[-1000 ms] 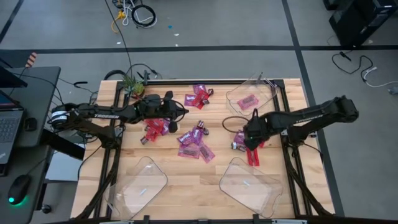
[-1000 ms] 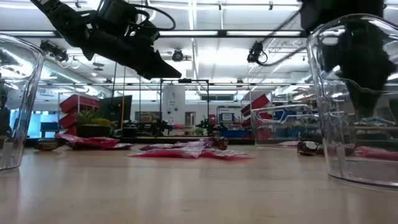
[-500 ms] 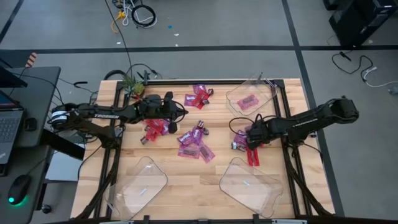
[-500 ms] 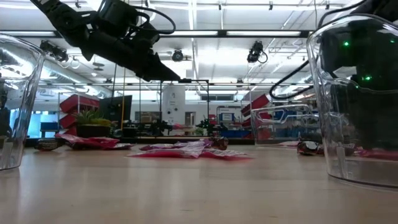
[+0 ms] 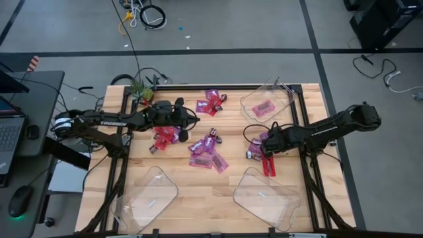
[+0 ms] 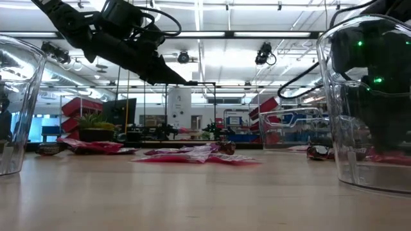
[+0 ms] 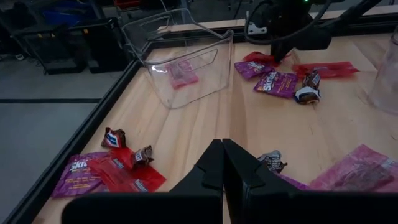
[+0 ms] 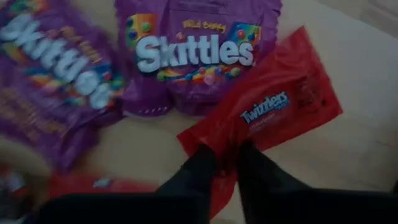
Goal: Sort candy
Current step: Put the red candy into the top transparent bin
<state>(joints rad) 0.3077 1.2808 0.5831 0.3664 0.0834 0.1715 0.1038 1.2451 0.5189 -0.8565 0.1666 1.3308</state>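
While most candy (image 5: 203, 151) lies loose on the tabletop (image 5: 198, 192) and only one packet sits in the tray (image 5: 266, 104) beyond it, right hand (image 8: 225, 163) pinches a red Twizzlers (image 8: 273, 115), left hand (image 7: 222, 163) clenched, empty, so sorting is barely begun.

The gray floor (image 5: 264, 26) has dark lines, a black desk (image 5: 30, 86) with a laptop (image 5: 8, 135) stands beside, and long ceiling lights (image 6: 212, 35) shine.
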